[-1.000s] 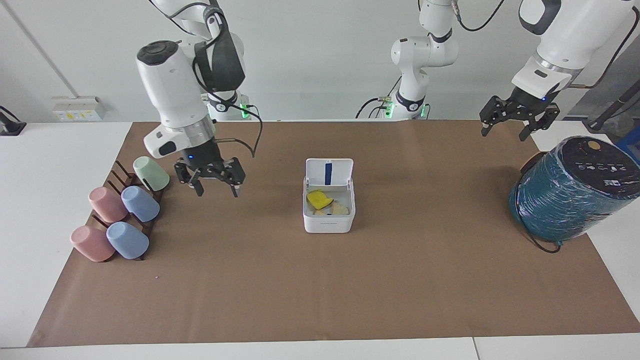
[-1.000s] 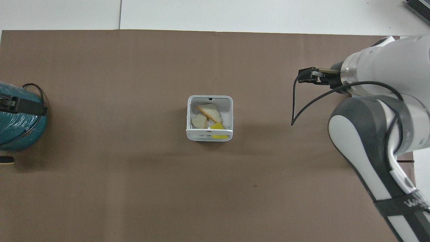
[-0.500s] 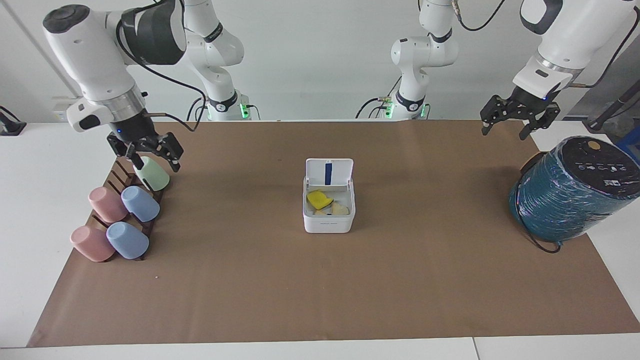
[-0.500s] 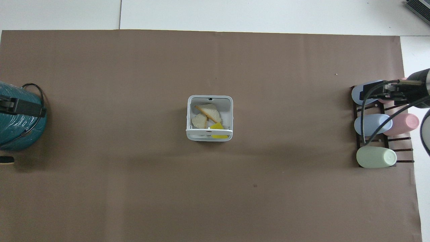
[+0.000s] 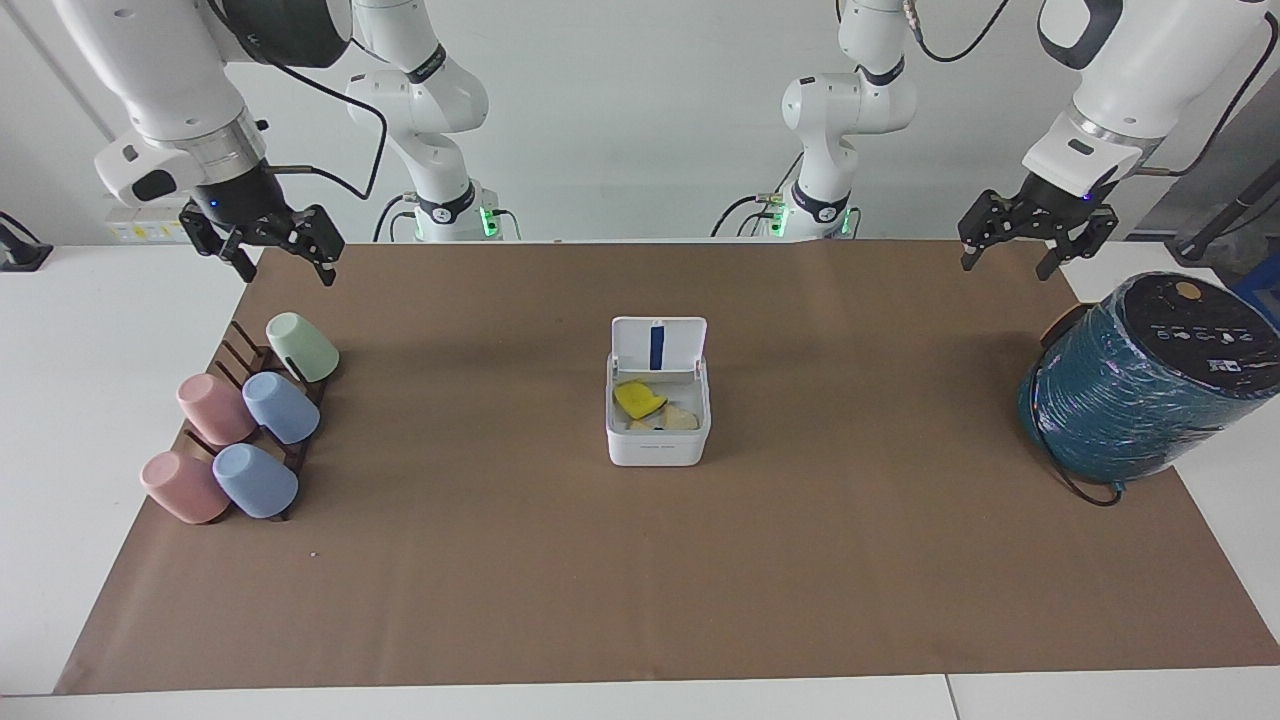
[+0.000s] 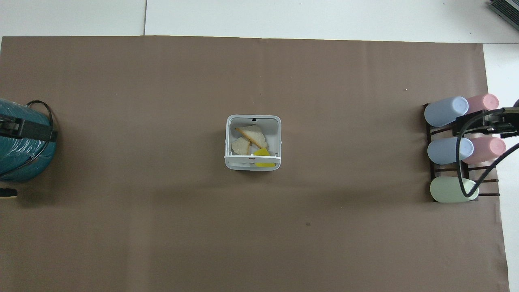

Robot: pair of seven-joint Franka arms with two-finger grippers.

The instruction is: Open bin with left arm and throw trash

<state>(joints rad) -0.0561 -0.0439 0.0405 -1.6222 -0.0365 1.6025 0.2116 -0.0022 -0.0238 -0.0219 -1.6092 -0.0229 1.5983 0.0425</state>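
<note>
I have the bin [image 5: 658, 430] sitting mid-table on the brown paper mat [image 5: 800, 560], its hinged lid [image 5: 658, 345] standing upright on the side nearer the robots, blue strip [image 5: 656, 346] facing the camera. All the trash is inside: the yellow sponge piece [image 5: 638, 398] lies nearer the robots, and the two pale wedges [image 6: 250, 138] lie farther from them, one leaning across the other as far as I can make out from overhead.

My left gripper [image 5: 1035, 235] hangs in the air over the mat's edge at the left arm's end of the table, above the teal-wrapped cylinder [image 5: 1140, 385]. Its fingers are spread wide and hold nothing. My right gripper [image 5: 272, 252] hangs over the mat's edge at the right arm's end, above the cup rack [image 5: 262, 400]. Its fingers are also spread apart and empty. Neither gripper is near the bin.

On the rack lie five cups on their sides: a green cup [image 5: 302, 347] nearest the robots, then two blue cups [image 5: 282, 407] and two pink cups [image 5: 214, 408] farther out. A black cable [image 6: 462, 162] from the right arm crosses over the rack in the overhead view.
</note>
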